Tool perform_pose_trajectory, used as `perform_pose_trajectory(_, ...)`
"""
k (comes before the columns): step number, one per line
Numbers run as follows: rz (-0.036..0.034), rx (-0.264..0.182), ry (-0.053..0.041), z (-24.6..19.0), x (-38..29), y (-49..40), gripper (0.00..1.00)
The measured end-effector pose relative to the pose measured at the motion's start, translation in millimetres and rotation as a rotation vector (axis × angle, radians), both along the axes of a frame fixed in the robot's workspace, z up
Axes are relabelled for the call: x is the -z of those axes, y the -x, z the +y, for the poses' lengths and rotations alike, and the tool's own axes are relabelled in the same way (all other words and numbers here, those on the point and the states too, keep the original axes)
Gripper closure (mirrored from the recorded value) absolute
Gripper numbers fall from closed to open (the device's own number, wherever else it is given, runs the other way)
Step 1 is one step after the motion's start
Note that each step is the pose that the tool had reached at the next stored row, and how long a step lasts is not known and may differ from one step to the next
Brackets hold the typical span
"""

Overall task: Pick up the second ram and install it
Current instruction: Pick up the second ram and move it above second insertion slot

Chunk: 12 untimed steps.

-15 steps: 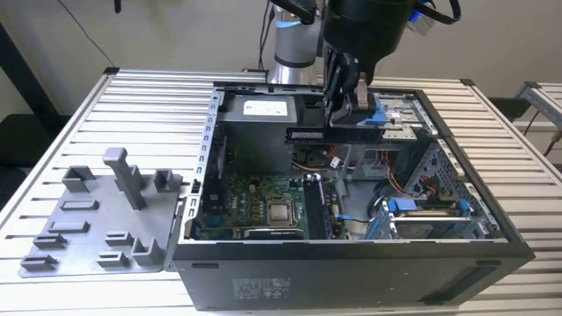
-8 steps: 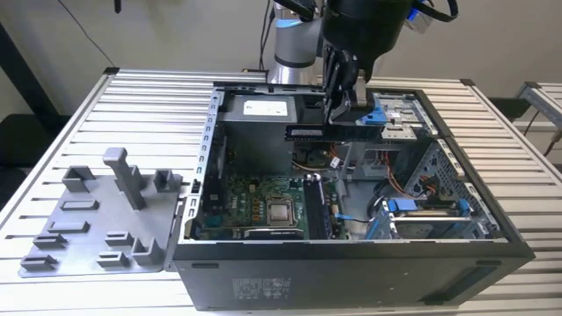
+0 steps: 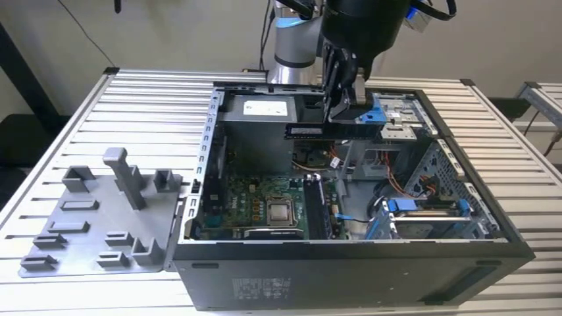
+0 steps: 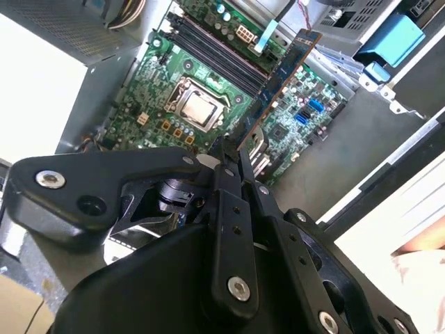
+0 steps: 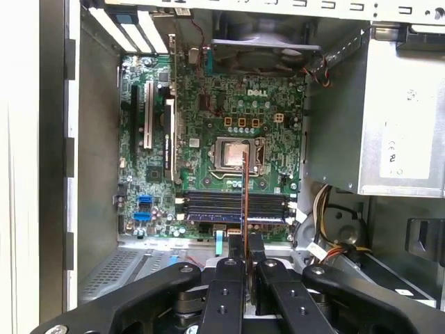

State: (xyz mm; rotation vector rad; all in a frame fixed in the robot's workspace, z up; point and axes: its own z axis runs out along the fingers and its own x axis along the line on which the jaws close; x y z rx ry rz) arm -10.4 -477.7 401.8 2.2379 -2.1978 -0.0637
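My gripper [image 3: 349, 113] hangs over the open computer case [image 3: 351, 263], shut on the second ram [image 3: 332, 131], a dark flat stick held level above the case's middle. In the second wrist view the ram [image 4: 281, 76] reaches out from my gripper [image 4: 233, 154] over the green motherboard [image 4: 156, 76]. It shows edge-on as a thin line [image 5: 243, 191] in the first wrist view, gripped by my gripper [image 5: 245, 243], crossing the dark memory slots [image 5: 233, 205] and apart from them. The same slots [image 4: 212, 49] lie beside the processor socket [image 4: 198, 108].
A grey plastic tray [image 3: 88, 227] with upright posts lies on the slatted table at the exterior view's left, beside the case. Inside the case are the power supply [image 3: 259, 122], blue drive brackets [image 3: 422, 205], cables and the metal walls.
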Motion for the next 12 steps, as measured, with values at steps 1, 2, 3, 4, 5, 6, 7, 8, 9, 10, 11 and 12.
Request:
perform_pose_trajectory(1, 0.0, 0.0, 0.0, 0.1, 0.0, 0.0, 0.86)
perform_pose_trajectory(2, 0.0, 0.0, 0.0, 0.2, 0.0, 0.0, 0.86)
perform_pose_trajectory(3, -0.0001, 0.0, -0.0001, 1.0, 0.0, 0.0, 0.86)
perform_pose_trajectory(4, 0.0, 0.0, 0.0001, 2.2, 0.0, 0.1, 0.86)
perform_pose_trajectory(5, 0.0, 0.0, 0.0, 3.5, 0.0, 0.0, 0.86)
perform_pose_trajectory(6, -0.0001, 0.0, -0.0001, 4.7, 0.1, -0.1, 0.86)
perform_pose_trajectory(7, 0.0, 0.0, 0.0, 5.9, 0.0, -0.4, 0.86)
perform_pose_trajectory(8, 0.0, 0.0, -0.0003, 7.6, 0.2, -0.6, 0.86)
perform_pose_trajectory(9, 0.0001, 0.0, -0.0003, 9.7, 0.2, -0.8, 0.86)
perform_pose_trajectory(10, 0.0, 0.0, -0.0003, 11.9, 0.3, -1.0, 0.86)
perform_pose_trajectory(11, 0.0, 0.0, -0.0005, 14.1, 0.4, -1.1, 0.86)
perform_pose_trajectory(12, -0.0001, 0.0, -0.0005, 16.2, 0.5, -1.3, 0.86)
